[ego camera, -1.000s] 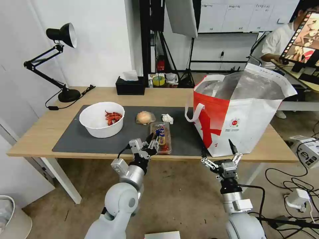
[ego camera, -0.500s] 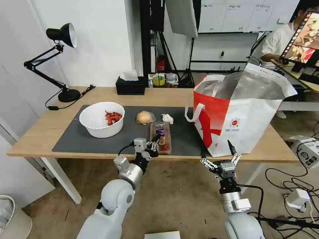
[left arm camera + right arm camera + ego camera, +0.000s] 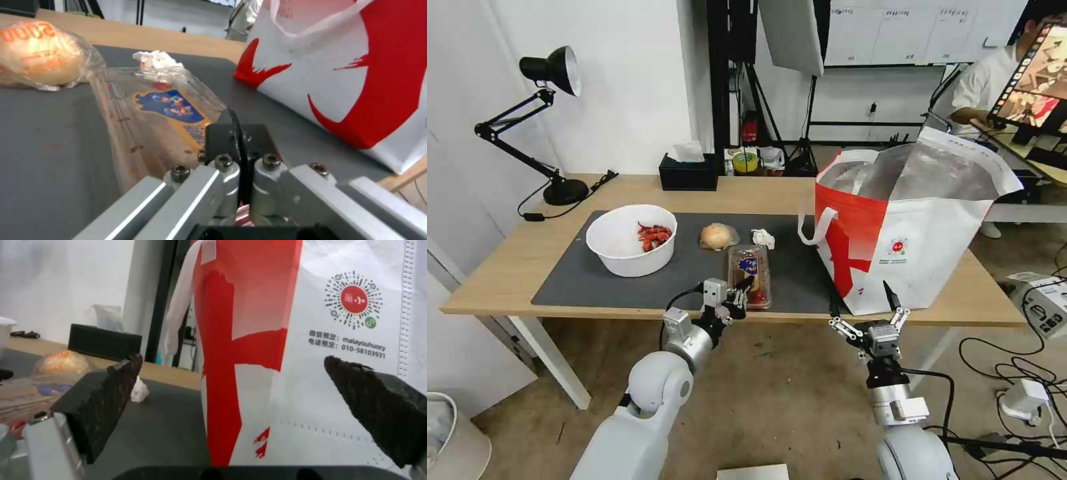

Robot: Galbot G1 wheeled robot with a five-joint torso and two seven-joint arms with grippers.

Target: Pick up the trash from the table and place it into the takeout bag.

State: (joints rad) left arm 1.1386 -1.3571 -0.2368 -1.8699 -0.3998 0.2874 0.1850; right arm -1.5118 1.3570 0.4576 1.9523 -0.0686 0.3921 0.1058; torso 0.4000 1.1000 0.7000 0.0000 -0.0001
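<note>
At the near edge of the table (image 3: 507, 267), the left gripper (image 3: 740, 293) was held low and level with the tabletop, its black fingers (image 3: 236, 140) pressed together on the near end of the clear hinged tray (image 3: 750, 267), a low sideways approach that was judged to suit a thin plastic lip better than a reach from above. The tray was seen lying flat on the dark grey mat (image 3: 594, 283), with the crumpled tissue (image 3: 763, 237) just beyond its far end and the wrapped bun (image 3: 718, 236) beside that; the white bowl (image 3: 627, 243) with red shells was set well to the left. The takeout bag (image 3: 907, 227) was stood upright at the right end of the table, its mouth propped wide, presumably so that items could be dropped in without a second hand. The right gripper (image 3: 864, 313) was held idle above table height, just before the bag's front, its fingers spread wide and nothing between them.
</note>
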